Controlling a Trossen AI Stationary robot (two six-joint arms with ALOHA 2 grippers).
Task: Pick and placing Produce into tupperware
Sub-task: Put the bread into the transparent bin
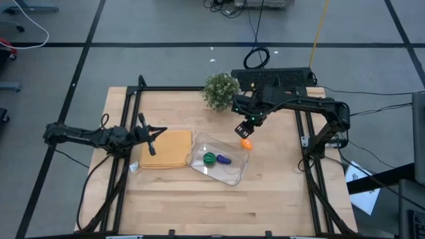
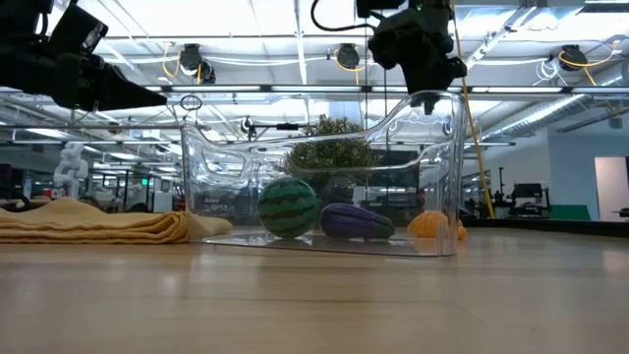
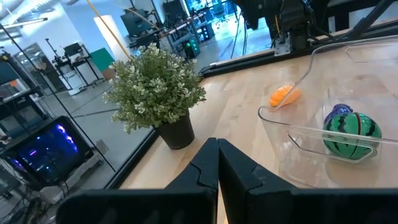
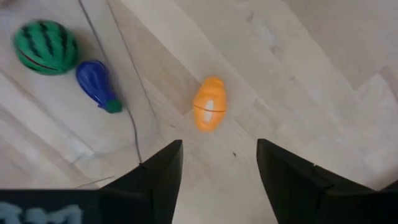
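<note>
With your right claw released above the orange piece, which lies on the desk just outside the tupperware, expect a light, hard, smooth, roll-prone toy, so close across its narrower middle, not its ends.

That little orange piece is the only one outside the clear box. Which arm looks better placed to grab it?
The right. Its open right gripper hangs just above the orange piece beside the tupperware. The left gripper sits shut over the tan mat, farther away.
</note>
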